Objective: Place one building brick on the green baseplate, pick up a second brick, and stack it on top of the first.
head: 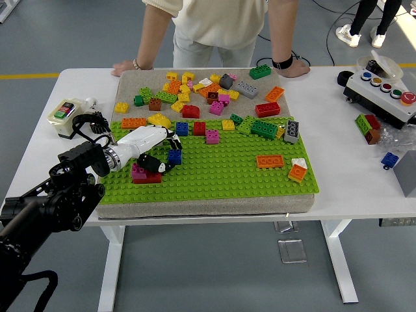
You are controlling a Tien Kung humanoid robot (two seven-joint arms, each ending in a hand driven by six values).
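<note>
— Reaching in from nine o'clock, the left hand (155, 144) has fingers curled around a small blue brick (174, 156), as best I can tell.

— Where does it go?

— Onto the pink-and-red brick (144, 174) on the green baseplate (227, 175), just at seven o'clock of the blue one.

— How to do it well?

— I'd square the studs first, then press straight down. Loose bricks (195, 88) lie at twelve o'clock.

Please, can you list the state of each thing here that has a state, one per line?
left hand: over the baseplate, fingers around the blue brick
blue brick: at the fingertips
pink-and-red bricks: stacked on the baseplate
green baseplate: flat on the grey mat
person's hands: resting on the table
</note>
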